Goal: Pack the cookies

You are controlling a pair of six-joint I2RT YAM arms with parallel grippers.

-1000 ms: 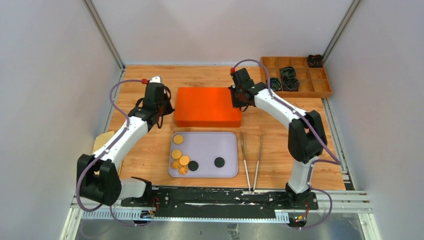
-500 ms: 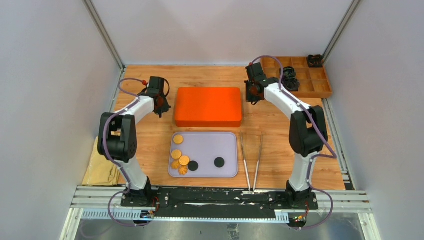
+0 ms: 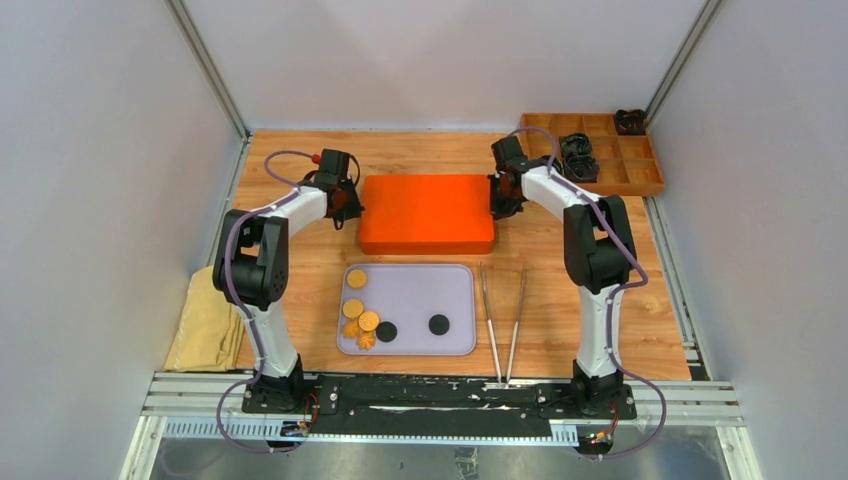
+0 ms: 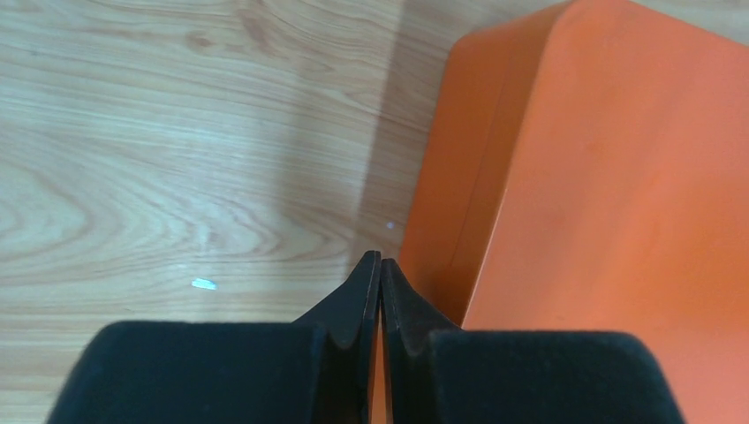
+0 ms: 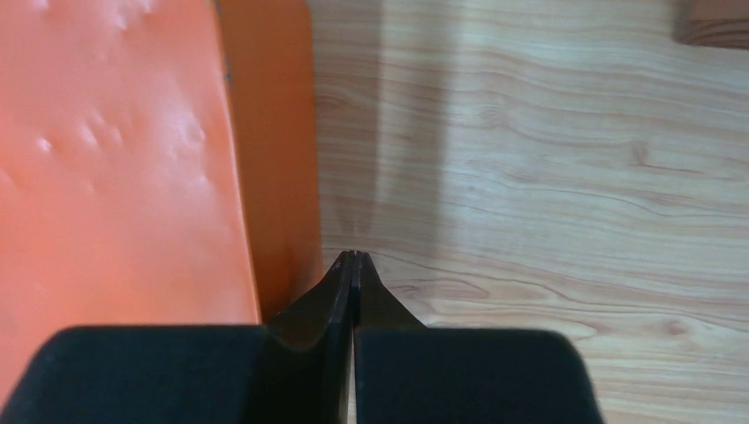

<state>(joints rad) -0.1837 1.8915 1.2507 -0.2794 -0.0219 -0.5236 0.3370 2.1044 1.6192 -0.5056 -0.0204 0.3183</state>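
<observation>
Moved inward: L end effector (image 4: 380,258), R end effector (image 5: 353,256), pressed together, beside box (image 3: 427,212); some cookies (image 3: 358,310) touching.

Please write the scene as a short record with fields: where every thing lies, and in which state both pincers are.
box: orange, closed, at the middle of the table
tray: lilac, just in front of the box
cookies: on the tray, the golden ones along its left side, two black ones nearer its middle
tongs: flat on the table, to the right of the tray
left pincer: shut, empty, low beside the left side of the box
right pincer: shut, empty, low beside the right side of the box
</observation>
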